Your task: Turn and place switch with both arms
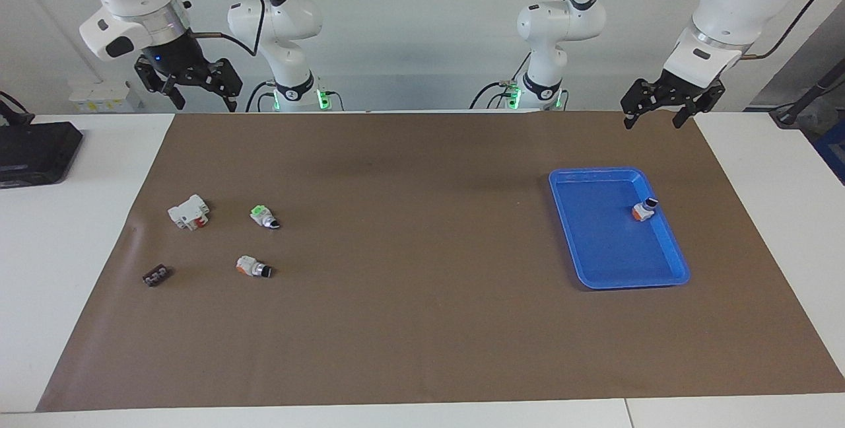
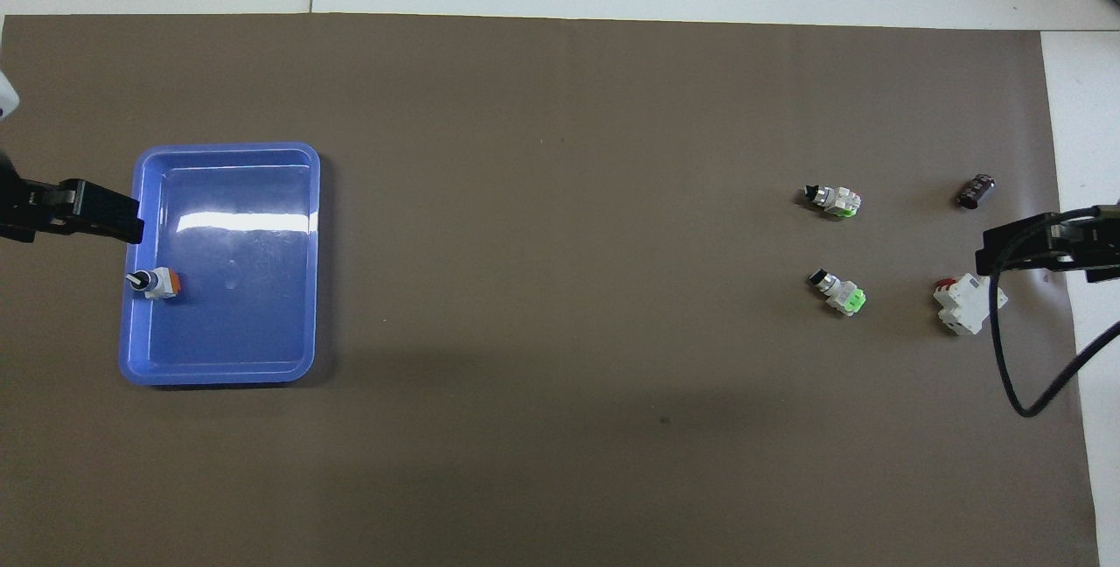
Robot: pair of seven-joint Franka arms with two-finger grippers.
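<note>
The switch [image 1: 264,216] [image 2: 842,292], with its bright green block end and black knob tip, lies on its side on the brown mat toward the right arm's end of the table. My right gripper [image 1: 204,103] [image 2: 1019,250] hangs open and empty high over the mat's edge at that end. It is well above the white blocky part and touches nothing. My left gripper [image 1: 652,121] [image 2: 92,215] also hangs open and empty. It is raised over the mat by the blue tray [image 1: 620,283] [image 2: 227,150] at the left arm's end. Both arms wait.
An orange-ended switch [image 1: 644,209] [image 2: 157,283] lies in the tray. A second one [image 1: 253,267] [image 2: 833,199] lies on the mat, farther from the robots than the green switch. A white blocky part with red [image 1: 189,211] [image 2: 967,303] and a small dark component [image 1: 156,275] [image 2: 975,191] lie beside them.
</note>
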